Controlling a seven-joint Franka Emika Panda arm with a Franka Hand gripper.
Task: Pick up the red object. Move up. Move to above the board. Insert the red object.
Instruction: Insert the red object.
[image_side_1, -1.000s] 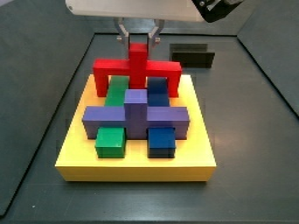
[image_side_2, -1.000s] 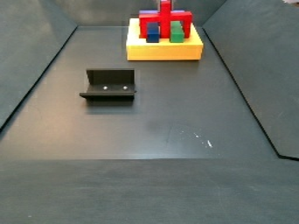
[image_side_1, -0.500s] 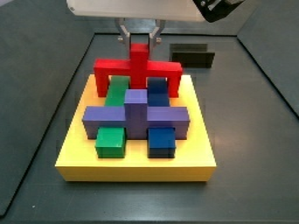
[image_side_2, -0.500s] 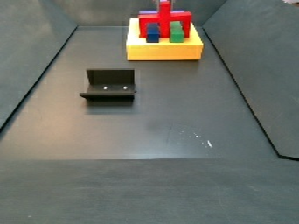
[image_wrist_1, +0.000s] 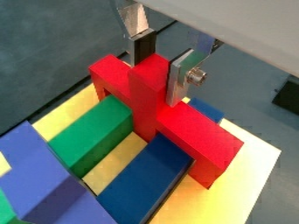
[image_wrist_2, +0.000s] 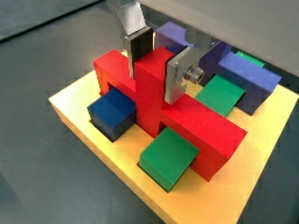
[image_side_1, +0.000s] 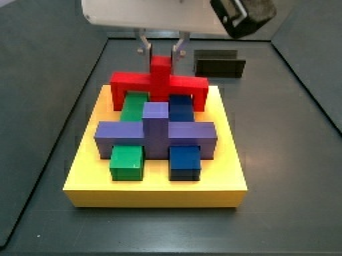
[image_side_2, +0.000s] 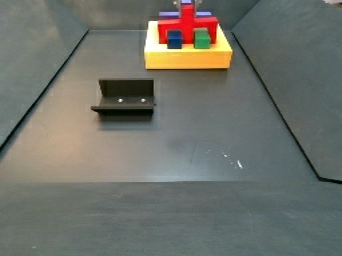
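The red object (image_side_1: 160, 82) stands across the far end of the board (image_side_1: 154, 190), its crossbar spanning the green bar (image_wrist_1: 93, 136) and the blue bar (image_wrist_1: 146, 179), its legs down on the yellow slab. My gripper (image_side_1: 160, 50) hangs directly above it. In both wrist views its fingers clamp the upright post near the top, one on each side, so the gripper (image_wrist_1: 162, 77) is shut on the red object (image_wrist_1: 176, 131). The far side view shows the red object (image_side_2: 187, 22) on the board (image_side_2: 187, 58) at the back of the floor.
A purple cross block (image_side_1: 154, 125) sits on the board in front of the red piece, with the green and blue bar ends nearer the board's front edge. The dark fixture (image_side_2: 124, 97) stands on the grey floor well away from the board. Dark walls ring the floor.
The gripper and the red object have moved down together a little; the crossbar now sits lower over the green and blue bars.
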